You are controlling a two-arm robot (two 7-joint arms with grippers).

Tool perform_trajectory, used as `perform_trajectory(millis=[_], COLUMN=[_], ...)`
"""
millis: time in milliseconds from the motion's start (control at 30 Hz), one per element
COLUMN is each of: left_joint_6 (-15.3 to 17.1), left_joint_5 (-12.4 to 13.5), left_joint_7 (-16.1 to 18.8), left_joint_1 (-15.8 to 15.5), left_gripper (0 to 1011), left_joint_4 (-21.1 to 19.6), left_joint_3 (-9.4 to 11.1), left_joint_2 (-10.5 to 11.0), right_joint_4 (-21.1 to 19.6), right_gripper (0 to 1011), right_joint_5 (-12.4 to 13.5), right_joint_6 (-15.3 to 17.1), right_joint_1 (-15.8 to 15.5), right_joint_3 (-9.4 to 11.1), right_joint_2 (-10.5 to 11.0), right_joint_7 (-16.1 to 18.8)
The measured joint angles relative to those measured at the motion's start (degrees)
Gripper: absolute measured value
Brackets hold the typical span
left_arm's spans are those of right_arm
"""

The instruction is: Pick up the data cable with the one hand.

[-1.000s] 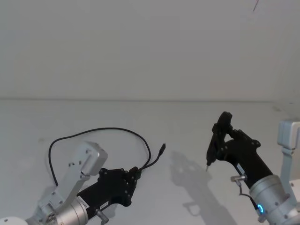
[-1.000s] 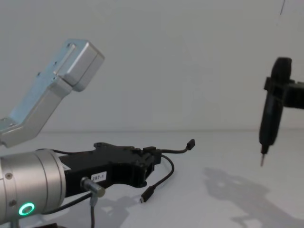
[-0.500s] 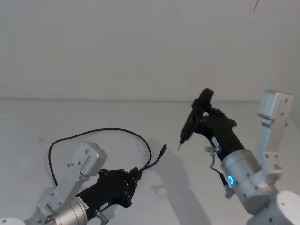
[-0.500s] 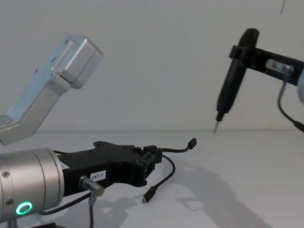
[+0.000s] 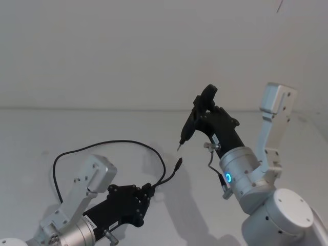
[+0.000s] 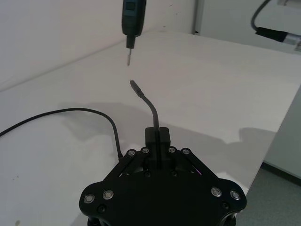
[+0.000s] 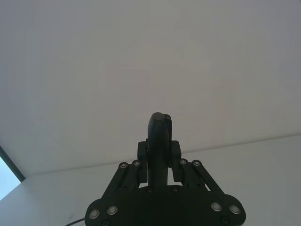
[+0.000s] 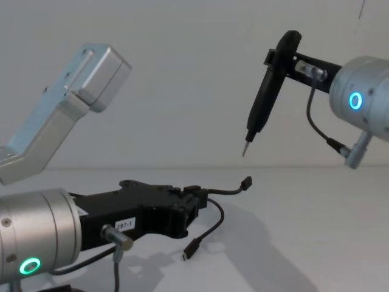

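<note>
the left claw (image 5: 147, 188) pinches the cable (image 5: 118, 141) near one plug (image 5: 178, 163), likely to present it to the tool (image 5: 188, 128) pinched in the right claw (image 5: 201, 111).

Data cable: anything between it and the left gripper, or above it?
Nothing between: the left gripper is shut on the data cable. The black tool in the right gripper hangs above its raised plug, apart.

A bare test lab, by the look of it: a smooth white tabletop (image 5: 77, 133) against a blank off-white wall (image 5: 128, 51), plain grey floor (image 6: 284, 200) past the table's edge.
</note>
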Motion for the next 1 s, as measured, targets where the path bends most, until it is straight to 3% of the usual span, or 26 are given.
perform_trajectory(millis=[400, 1000], left_joint_6=[0.0, 0.0], left_joint_5=[0.0, 0.0], left_joint_7=[0.0, 0.0], left_joint_1=[0.1, 0.1], left_gripper=[40, 40], left_joint_4=[-0.1, -0.1], left_joint_3=[0.0, 0.0], left_joint_2=[0.0, 0.0], right_joint_4=[3.1, 3.6], right_gripper=[279, 279], right_joint_5=[-1.4, -2.9], right_joint_6=[-0.8, -0.2], right_joint_1=[1.8, 1.0], right_joint_3=[-0.1, 0.1], right_joint_2=[-1.0, 0.1], right_joint_7=[-0.2, 1.5])
